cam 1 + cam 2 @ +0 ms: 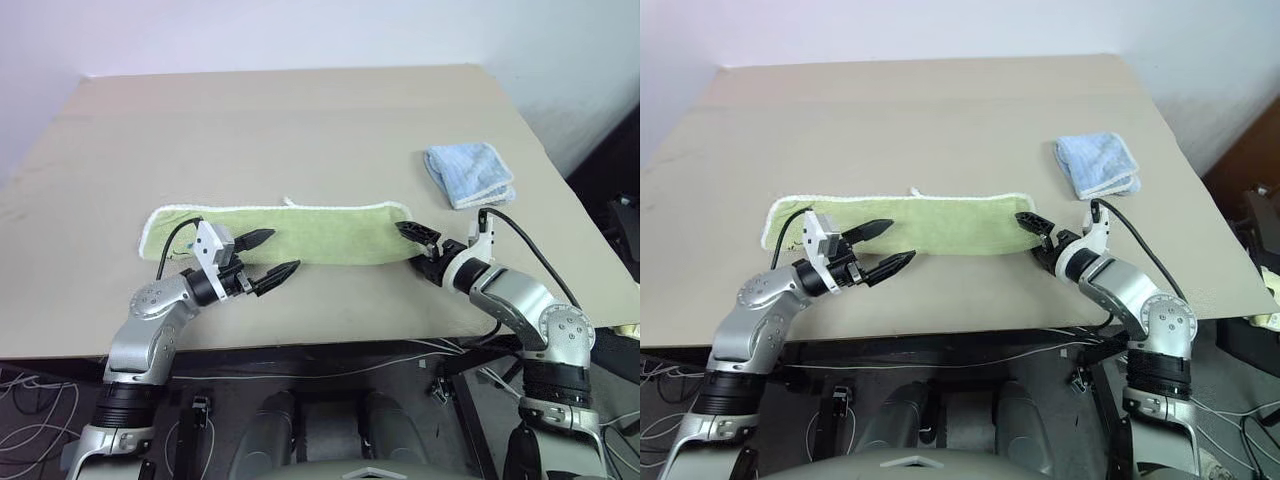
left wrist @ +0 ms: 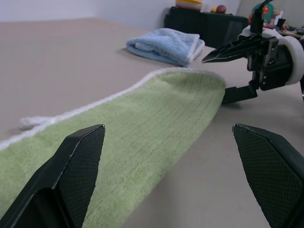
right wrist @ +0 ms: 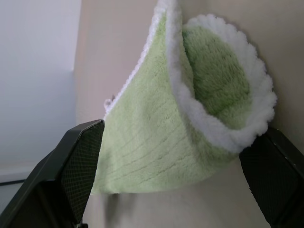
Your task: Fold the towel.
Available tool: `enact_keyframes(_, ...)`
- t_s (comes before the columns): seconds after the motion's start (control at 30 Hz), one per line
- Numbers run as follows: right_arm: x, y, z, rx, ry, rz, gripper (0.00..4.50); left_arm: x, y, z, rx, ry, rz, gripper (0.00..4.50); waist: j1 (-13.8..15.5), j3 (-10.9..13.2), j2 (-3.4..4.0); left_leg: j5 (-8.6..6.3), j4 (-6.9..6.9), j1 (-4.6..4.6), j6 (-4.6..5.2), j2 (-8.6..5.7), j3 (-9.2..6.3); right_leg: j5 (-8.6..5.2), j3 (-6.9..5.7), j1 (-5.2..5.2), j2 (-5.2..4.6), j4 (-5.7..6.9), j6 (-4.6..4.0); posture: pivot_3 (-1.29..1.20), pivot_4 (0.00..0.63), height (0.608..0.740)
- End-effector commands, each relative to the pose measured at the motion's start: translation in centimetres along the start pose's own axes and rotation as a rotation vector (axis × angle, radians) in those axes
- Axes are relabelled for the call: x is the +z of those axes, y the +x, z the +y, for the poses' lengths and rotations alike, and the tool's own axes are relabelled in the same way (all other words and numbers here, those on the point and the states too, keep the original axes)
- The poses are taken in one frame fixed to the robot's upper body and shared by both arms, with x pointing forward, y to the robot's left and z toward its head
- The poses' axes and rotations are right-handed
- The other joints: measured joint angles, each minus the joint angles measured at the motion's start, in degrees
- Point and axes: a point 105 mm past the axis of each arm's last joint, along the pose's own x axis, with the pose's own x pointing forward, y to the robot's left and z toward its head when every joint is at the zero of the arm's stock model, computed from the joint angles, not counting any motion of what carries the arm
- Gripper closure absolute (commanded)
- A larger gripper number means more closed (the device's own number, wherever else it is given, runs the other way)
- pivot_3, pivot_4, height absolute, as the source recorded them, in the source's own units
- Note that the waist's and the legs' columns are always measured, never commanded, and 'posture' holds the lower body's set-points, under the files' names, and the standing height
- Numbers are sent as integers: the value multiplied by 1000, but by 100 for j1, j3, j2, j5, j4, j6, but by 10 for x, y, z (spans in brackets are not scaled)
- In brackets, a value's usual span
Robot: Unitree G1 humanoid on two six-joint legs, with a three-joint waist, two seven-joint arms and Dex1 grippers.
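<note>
- The table was a wide, smooth beige surface, with much bare room in the upper half of the frame.
- The towel lay as a long, flat strip of light green terry with white edging across the middle of the frame, near the table's front edge.
- The blue cloth, soft and folded, sat at the upper right, well apart.
- The left gripper stood wide open over the strip's left part.
- The right gripper was wide open at the towel's rounded right end.
</note>
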Motion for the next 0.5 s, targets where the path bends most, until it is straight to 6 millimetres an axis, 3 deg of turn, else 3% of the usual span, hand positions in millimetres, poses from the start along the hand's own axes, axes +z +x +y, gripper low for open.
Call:
enact_keyframes(0.03,7,0,-1,-4,-26,-27,531,13,4,-7,-24,48,-12,0,0,0,0,0,0,0,0,0,0,0,0,0,0,0,0,0,150,740)
enact_keyframes(0.4,10,-20,-15,2,-27,-54,4313,25,11,-8,-24,45,-25,0,26,0,0,0,-2,-1,0,1,0,-1,-1,0,1,-1,1,0,150,740)
enact_keyframes(0.5,5,-31,-21,-2,-41,-37,4492,26,15,-12,-41,35,-25,0,38,-2,1,0,-2,-1,0,0,0,-2,-3,6,-1,-11,1,0,150,740)
